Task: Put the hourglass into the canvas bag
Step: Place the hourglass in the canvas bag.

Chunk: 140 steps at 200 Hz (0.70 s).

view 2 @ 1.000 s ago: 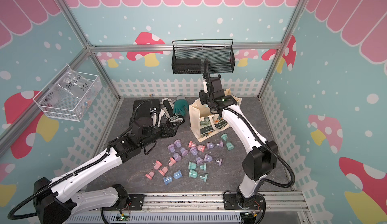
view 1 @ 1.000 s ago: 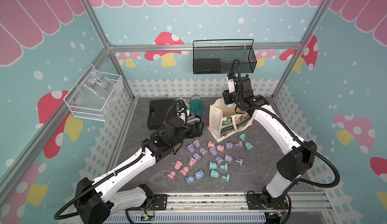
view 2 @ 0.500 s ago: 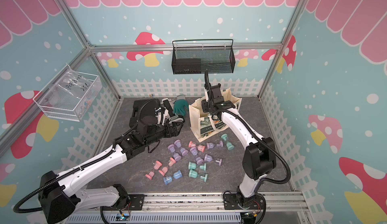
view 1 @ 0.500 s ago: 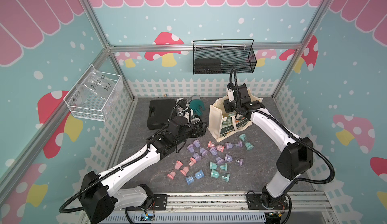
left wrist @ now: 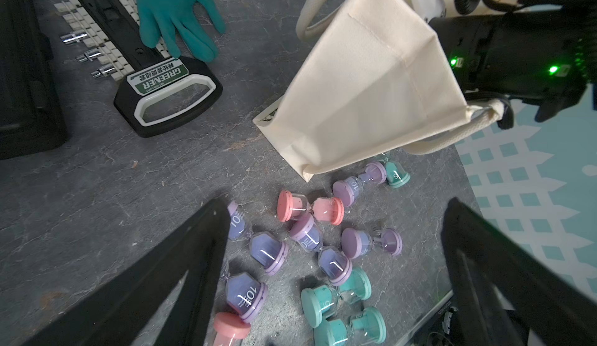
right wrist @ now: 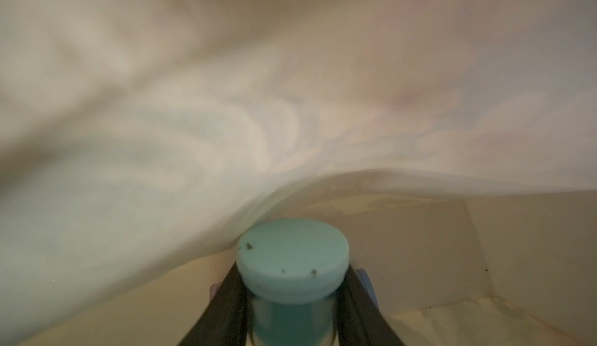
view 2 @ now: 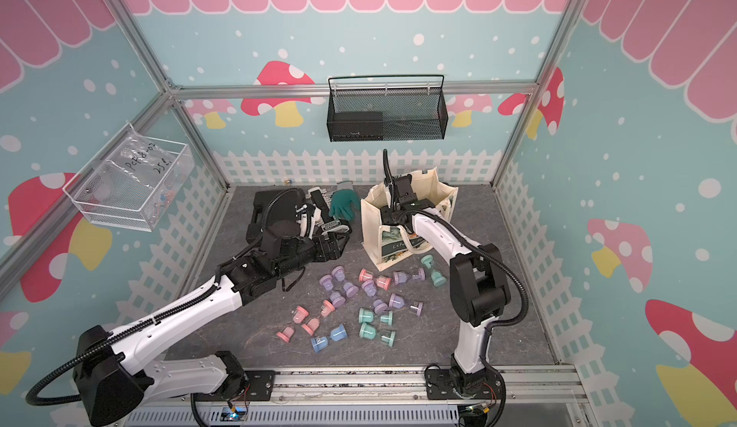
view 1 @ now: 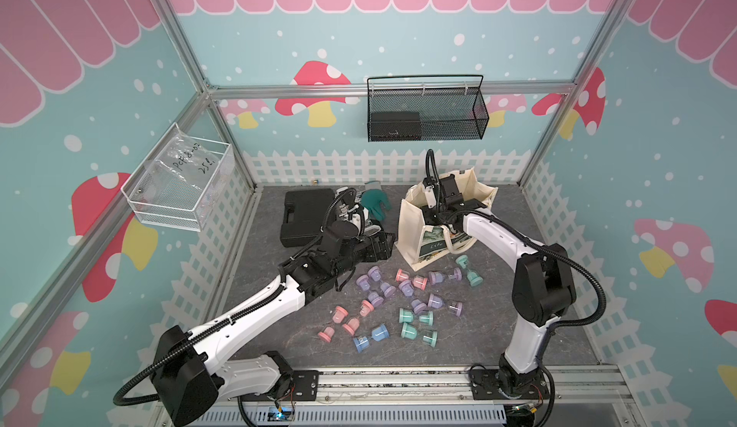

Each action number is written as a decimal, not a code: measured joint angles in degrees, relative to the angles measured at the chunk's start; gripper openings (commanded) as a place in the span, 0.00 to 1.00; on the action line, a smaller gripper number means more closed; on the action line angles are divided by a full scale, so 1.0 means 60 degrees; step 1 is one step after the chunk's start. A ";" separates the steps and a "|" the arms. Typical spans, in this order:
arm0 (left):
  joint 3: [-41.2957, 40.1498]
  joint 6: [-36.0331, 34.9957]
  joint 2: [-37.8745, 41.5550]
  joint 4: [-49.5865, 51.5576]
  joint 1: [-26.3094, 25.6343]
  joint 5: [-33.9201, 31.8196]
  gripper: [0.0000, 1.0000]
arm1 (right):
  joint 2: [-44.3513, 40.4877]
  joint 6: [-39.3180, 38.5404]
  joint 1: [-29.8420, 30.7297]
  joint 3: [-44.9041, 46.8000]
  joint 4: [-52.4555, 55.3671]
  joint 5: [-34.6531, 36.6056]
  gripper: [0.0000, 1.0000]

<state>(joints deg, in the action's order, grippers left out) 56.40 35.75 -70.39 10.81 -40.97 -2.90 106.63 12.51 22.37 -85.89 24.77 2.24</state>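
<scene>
The cream canvas bag point(view 1: 414, 225) point(view 2: 375, 221) stands open at the back of the table, its plain side showing in the left wrist view point(left wrist: 361, 95). My right gripper point(right wrist: 292, 283) is down inside the bag, shut on a teal hourglass point(right wrist: 292, 257), with the bag's inner wall point(right wrist: 193, 102) close around it. In both top views the bag's rim hides its jaws. Several pink, purple, teal and blue hourglasses point(view 1: 406, 297) point(left wrist: 310, 212) lie loose in front of the bag. My left gripper point(view 1: 379, 245) point(left wrist: 336, 212) hangs open and empty just left of the bag, above the nearest loose ones.
A black tool case point(view 1: 303, 217), a green glove point(view 1: 375, 201) and a socket rail with a handle point(left wrist: 168, 92) lie at the back left. A black mesh basket point(view 1: 426, 114) hangs on the back wall. On the left wall hangs a white mesh basket.
My right gripper has gone down from above the bag's mouth into the bag with the teal hourglass. The left gripper has barely shifted.
</scene>
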 measured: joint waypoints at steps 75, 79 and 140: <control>-0.0004 0.0004 0.0000 -0.0004 0.0000 -0.0007 0.99 | 0.0725 0.0000 0.0004 0.0069 -0.0153 -0.0025 0.33; -0.0004 0.0004 0.0000 0.0000 0.0000 -0.0007 1.00 | 0.0739 0.0000 0.0000 0.0069 -0.0157 -0.0022 0.33; -0.0004 0.0004 0.0000 0.0000 0.0000 -0.0007 0.99 | 0.0754 0.0029 0.0004 0.0051 -0.0193 0.0047 0.49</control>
<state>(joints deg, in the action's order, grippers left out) 56.38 35.77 -70.39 10.81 -40.97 -2.94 111.15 12.69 22.39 -85.58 23.62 2.52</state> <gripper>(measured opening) 0.994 0.471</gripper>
